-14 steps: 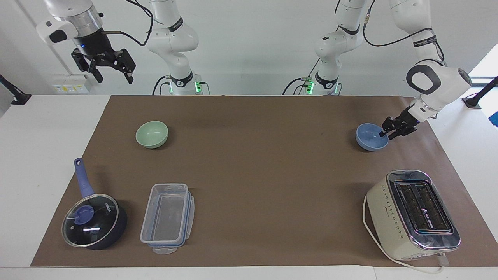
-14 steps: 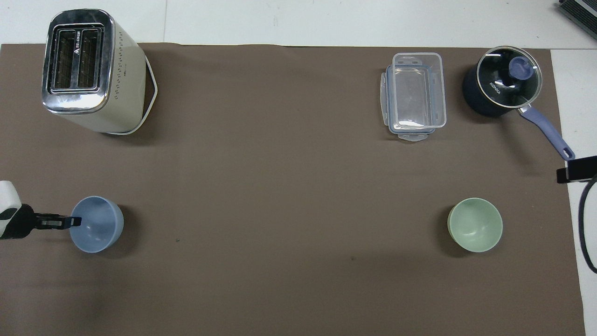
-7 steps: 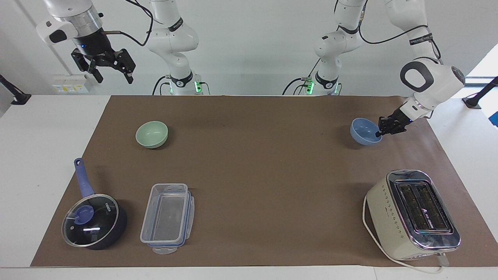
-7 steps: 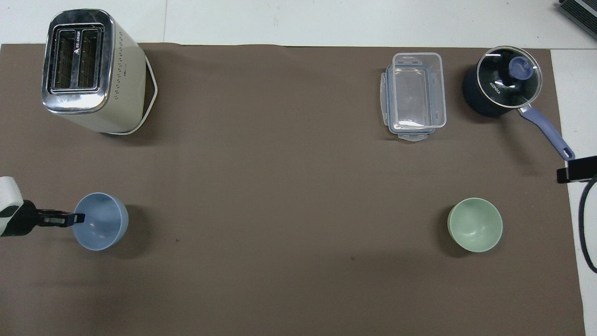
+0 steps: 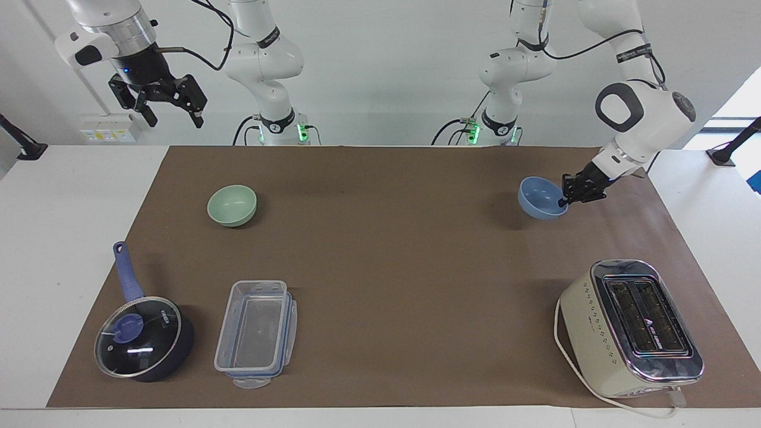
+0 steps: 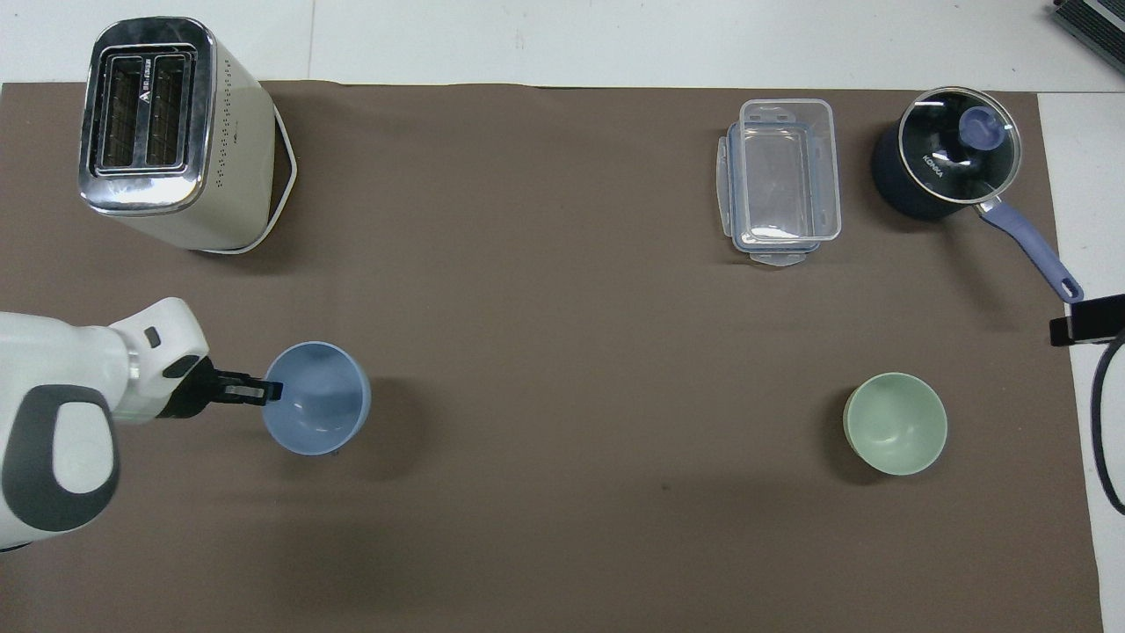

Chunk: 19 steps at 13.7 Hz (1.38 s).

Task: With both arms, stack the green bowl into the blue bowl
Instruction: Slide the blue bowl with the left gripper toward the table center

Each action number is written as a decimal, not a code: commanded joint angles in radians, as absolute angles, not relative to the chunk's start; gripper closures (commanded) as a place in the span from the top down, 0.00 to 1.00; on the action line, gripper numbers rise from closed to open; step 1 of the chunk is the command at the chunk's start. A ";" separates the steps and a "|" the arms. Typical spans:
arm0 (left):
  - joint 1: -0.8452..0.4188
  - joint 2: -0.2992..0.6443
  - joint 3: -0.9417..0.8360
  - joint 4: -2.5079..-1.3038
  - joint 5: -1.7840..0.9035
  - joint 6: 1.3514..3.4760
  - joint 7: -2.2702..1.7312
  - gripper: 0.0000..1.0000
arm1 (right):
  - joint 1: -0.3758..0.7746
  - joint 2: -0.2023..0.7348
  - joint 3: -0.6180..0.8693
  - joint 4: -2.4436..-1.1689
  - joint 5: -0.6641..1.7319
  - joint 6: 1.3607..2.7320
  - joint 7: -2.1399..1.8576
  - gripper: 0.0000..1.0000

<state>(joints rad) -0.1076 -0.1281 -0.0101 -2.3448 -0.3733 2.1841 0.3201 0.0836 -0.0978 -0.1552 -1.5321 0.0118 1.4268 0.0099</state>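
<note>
The blue bowl (image 5: 540, 198) (image 6: 316, 411) hangs tilted a little above the brown mat, toward the left arm's end of the table. My left gripper (image 5: 563, 202) (image 6: 272, 389) is shut on its rim, on the side away from the table's middle. The green bowl (image 5: 232, 205) (image 6: 895, 424) sits upright on the mat toward the right arm's end, with nothing touching it. My right gripper (image 5: 173, 119) waits high up at that end, off the mat's edge, open and holding nothing.
A cream toaster (image 5: 630, 327) (image 6: 167, 132) stands farther from the robots than the blue bowl. A clear lidded container (image 5: 255, 333) (image 6: 780, 180) and a dark-blue saucepan (image 5: 142, 339) (image 6: 945, 163) with a glass lid lie farther out than the green bowl.
The left gripper has lifted the blue bowl off the mat and carried it toward the table's middle. The right arm and the green bowl have not moved.
</note>
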 commanded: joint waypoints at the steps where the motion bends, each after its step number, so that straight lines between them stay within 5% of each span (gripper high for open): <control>1: -0.301 -0.075 0.005 -2.358 -0.377 2.320 0.124 0.00 | 0.072 -0.110 -0.152 -1.542 0.015 1.414 0.018 1.00; 8: -0.632 0.127 0.006 -2.215 -0.377 2.493 -0.263 0.00 | 0.072 -0.114 -0.152 -1.548 0.015 1.416 0.018 1.00; 13: -0.687 0.224 0.005 -2.102 -0.370 2.488 -0.406 0.05 | 0.072 -0.114 -0.152 -1.548 0.015 1.416 0.018 1.00; 16: -0.687 0.224 0.006 -2.102 -0.370 2.482 -0.436 0.57 | 0.072 -0.114 -0.152 -1.548 0.015 1.416 0.018 1.00; 17: -0.686 0.224 0.008 -2.102 -0.370 2.480 -0.430 0.85 | 0.072 -0.114 -0.152 -1.548 0.015 1.416 0.018 1.00; 18: -0.675 0.222 0.008 -2.102 -0.370 2.480 -0.425 0.97 | 0.072 -0.114 -0.152 -1.548 0.015 1.416 0.018 1.00; 19: -0.672 0.213 0.009 -2.103 -0.368 2.476 -0.423 1.00 | 0.072 -0.114 -0.152 -1.548 0.015 1.416 0.018 1.00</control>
<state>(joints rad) -0.6724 0.2190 -0.0014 -2.1130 -0.3732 2.4866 -0.4105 0.0828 -0.0981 -0.1558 -1.5333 0.0118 1.4244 0.0099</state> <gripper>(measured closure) 0.515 0.000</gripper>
